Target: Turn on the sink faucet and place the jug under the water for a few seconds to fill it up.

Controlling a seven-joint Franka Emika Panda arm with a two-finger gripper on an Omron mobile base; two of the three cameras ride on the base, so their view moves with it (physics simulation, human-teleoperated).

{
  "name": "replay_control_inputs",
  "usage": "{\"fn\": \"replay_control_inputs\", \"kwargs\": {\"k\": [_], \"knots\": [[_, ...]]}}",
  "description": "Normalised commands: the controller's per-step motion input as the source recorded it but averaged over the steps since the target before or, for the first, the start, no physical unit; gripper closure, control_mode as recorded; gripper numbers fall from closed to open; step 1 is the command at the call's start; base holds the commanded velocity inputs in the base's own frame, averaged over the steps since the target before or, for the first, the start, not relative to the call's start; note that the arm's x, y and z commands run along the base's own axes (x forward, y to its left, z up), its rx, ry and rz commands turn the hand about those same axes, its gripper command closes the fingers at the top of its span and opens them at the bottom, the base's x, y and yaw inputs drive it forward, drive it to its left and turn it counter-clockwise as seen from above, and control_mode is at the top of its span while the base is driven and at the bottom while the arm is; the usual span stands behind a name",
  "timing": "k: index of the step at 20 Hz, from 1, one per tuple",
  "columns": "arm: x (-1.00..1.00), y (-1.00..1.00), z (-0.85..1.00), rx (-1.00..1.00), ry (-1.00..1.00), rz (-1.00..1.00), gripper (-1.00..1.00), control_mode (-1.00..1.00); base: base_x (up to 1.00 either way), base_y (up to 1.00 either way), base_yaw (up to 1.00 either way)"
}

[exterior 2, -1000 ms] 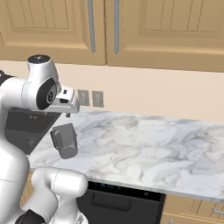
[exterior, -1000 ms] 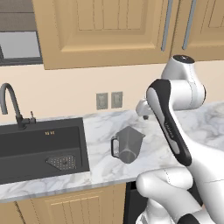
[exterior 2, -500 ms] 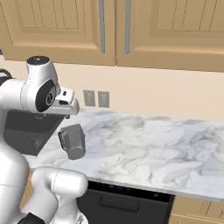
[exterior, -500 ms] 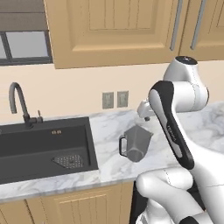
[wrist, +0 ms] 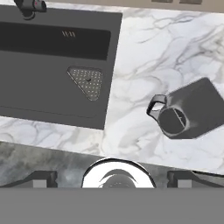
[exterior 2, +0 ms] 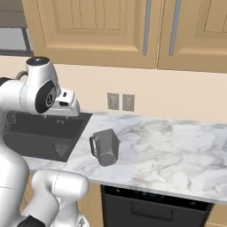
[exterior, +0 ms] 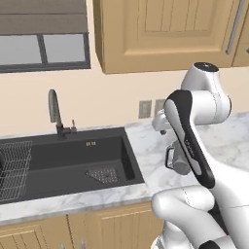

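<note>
**Jug waits on counter beside sink, gripper empty**

The grey jug [wrist: 188, 111] stands on the marble counter [exterior 2: 177, 155], at about three o'clock from the black sink [exterior: 63, 163]. The faucet [exterior: 55, 112] rises at the sink's twelve o'clock edge. The gripper [wrist: 111, 177], fingertips apparently spread wide, holds nothing.

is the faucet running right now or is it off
Off. No blue stream falls from the sink faucet into the sink, and the basin looks dry. The jug stands on the counter.
</note>
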Motion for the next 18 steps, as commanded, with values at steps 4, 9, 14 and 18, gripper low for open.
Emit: {"fn": "replay_control_inputs", "kwargs": {"k": [4, 9, 14, 18], "knots": [[0.0, 0.0, 0.0, 0.0, 0.0, 0.0, -1.0, 1.0, -0.06, 0.51, 0.0], [0.0, 0.0, 0.0, 0.0, 0.0, 0.0, -1.0, 1.0, 0.0, 0.54, 0.0], [0.0, 0.0, 0.0, 0.0, 0.0, 0.0, -1.0, 1.0, 0.0, 0.55, 0.0], [0.0, 0.0, 0.0, 0.0, 0.0, 0.0, -1.0, 1.0, 0.0, 0.42, 0.0]]}}
